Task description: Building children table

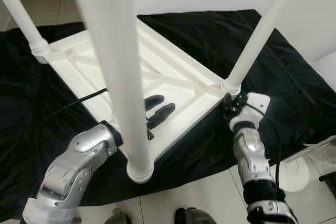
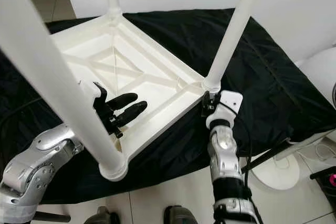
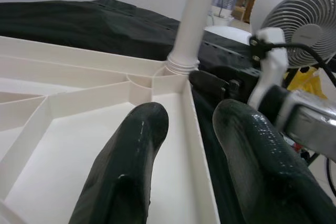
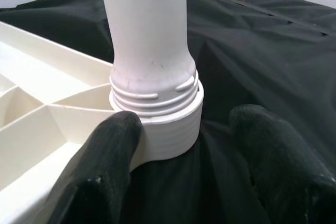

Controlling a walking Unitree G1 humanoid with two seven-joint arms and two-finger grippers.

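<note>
The tabletop lies upside down on a black cloth, legs standing in its corners. The right gripper, fingers apart, flanks one leg's threaded collar; tightening likely remains. The left gripper, fingers apart, hovers over the underside.

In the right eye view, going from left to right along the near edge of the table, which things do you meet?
Left gripper → near-right table leg in its corner socket → right gripper → white fan base on the floor.
</note>
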